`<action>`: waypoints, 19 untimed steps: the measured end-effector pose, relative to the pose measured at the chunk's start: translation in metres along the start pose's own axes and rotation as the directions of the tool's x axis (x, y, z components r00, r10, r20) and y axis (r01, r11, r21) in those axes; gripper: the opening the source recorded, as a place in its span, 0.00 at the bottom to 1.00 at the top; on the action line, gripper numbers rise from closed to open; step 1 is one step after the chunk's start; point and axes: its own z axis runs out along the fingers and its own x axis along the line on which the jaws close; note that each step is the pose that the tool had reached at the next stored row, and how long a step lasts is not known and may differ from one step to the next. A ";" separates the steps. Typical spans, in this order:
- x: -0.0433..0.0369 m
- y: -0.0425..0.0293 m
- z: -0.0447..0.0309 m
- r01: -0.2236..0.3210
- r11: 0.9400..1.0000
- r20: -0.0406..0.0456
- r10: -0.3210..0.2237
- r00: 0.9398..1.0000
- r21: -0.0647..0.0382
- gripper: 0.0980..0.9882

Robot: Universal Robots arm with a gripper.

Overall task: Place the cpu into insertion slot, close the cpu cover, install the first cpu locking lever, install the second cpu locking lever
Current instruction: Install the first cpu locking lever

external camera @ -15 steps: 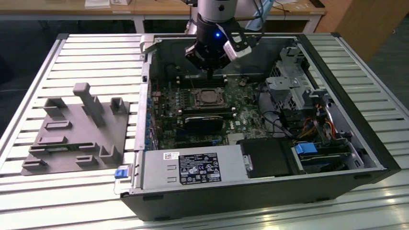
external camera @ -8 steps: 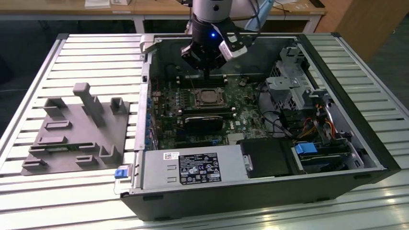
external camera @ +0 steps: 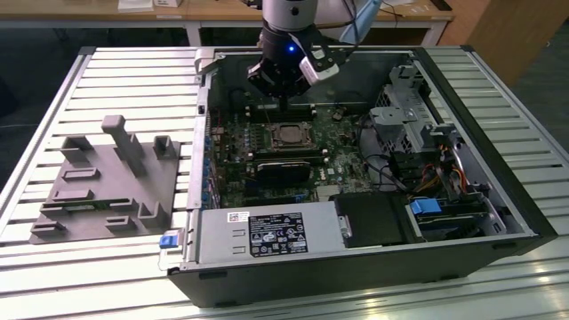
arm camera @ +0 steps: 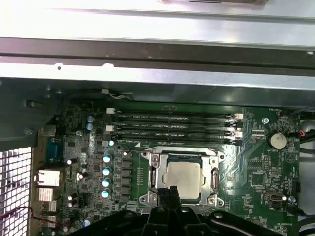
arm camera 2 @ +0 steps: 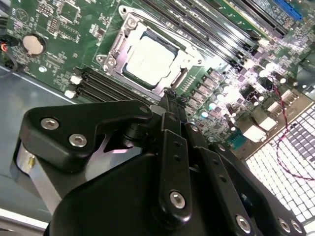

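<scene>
CPU (arm camera: 183, 176) lies seated w/ cover (arm camera: 154, 169) shut over it, just under our claw (arm camera: 169, 190). Tips are pressed together, holding nothing. We reckon that suits pushing a lever, not gripping.

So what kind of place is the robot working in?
Probably a robotics lab or workshop: a robot arm reaches into an opened computer case lying on a slatted metal workbench, with wooden desks behind.

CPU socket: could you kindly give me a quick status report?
Tool shut, at cover edge. CPU seated, cover closed. RAM slots alongside, clear of tool.
</scene>
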 end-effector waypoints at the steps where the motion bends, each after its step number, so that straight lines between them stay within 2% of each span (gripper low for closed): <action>1: 0.0014 0.0000 0.0000 0.000 1.000 0.000 0.000 1.000 0.000 0.01; 6: 0.0076 0.0002 0.0002 0.000 1.000 0.000 0.000 1.000 0.000 0.01; 12: 0.0225 0.0004 0.0014 0.000 1.000 0.000 0.000 1.000 0.000 0.01; 19: 0.0358 0.0019 0.0038 0.000 1.000 0.000 0.000 1.000 0.000 0.01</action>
